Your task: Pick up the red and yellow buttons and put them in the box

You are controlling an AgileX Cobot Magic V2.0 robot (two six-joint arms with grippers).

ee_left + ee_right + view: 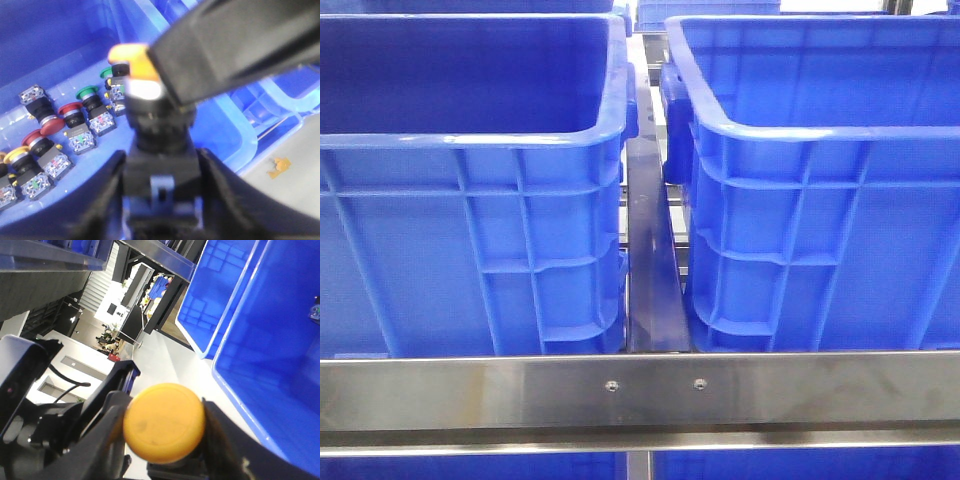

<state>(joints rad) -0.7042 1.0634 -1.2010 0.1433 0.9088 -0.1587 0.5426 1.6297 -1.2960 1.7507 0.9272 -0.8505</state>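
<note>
A yellow button (131, 57) with a black body is held between both grippers above a blue bin (60, 40). My left gripper (161, 190) is shut on the button's black body. My right gripper's finger (235, 50) comes in from above and lies on the yellow cap. In the right wrist view the yellow cap (164, 422) sits between my right gripper's (162, 425) fingers, touching both. Loose buttons lie on the bin floor: red ones (70, 110) (31, 136) and a yellow one (16, 152). Neither gripper shows in the front view.
Green buttons (86, 92) (106, 72) lie among the red ones. The bin's rim (245, 135) borders grey floor with an orange scrap (278, 166). The front view shows two tall blue bins (470, 140) (820, 130) behind a metal rail (640, 390).
</note>
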